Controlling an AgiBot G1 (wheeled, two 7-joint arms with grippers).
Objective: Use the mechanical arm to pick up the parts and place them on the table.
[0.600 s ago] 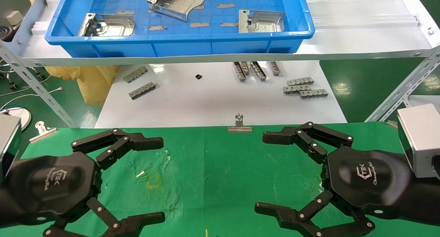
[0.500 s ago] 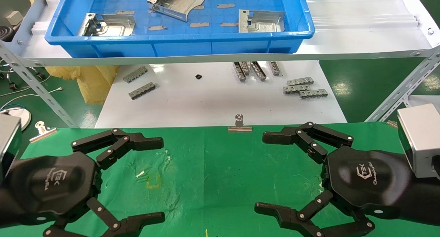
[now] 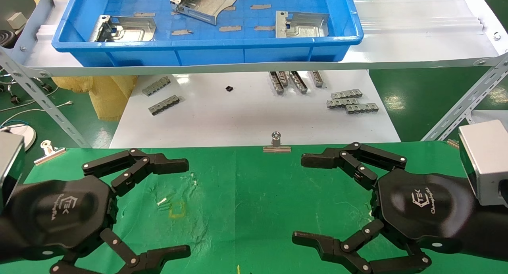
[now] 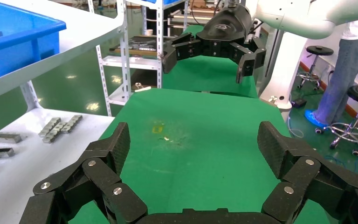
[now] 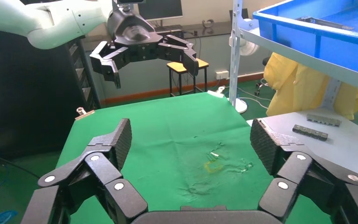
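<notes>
Three shiny silver parts lie in the blue tray point(image 3: 206, 40) on the far shelf: one at the left point(image 3: 123, 28), one tilted in the middle point(image 3: 206, 2), one at the right point(image 3: 301, 24). The table point(image 3: 254, 186) is green cloth with a small yellow square mark point(image 3: 177, 209). My left gripper point(image 3: 176, 208) hovers open and empty over the table's left side. My right gripper point(image 3: 307, 200) hovers open and empty over its right side. The wrist views show the left gripper point(image 4: 193, 144) and the right gripper point(image 5: 191, 140) holding nothing, with only cloth between the fingers.
Flat grey strips point(image 3: 230, 28) lie in the tray among the parts. A glossy white tabletop point(image 3: 238, 119) beyond the green cloth holds small grey toothed strips point(image 3: 351, 100). A metal clip point(image 3: 276, 143) grips the cloth's far edge, another point(image 3: 49, 151) its left corner.
My right gripper has closed very slightly. Nothing else has moved.
</notes>
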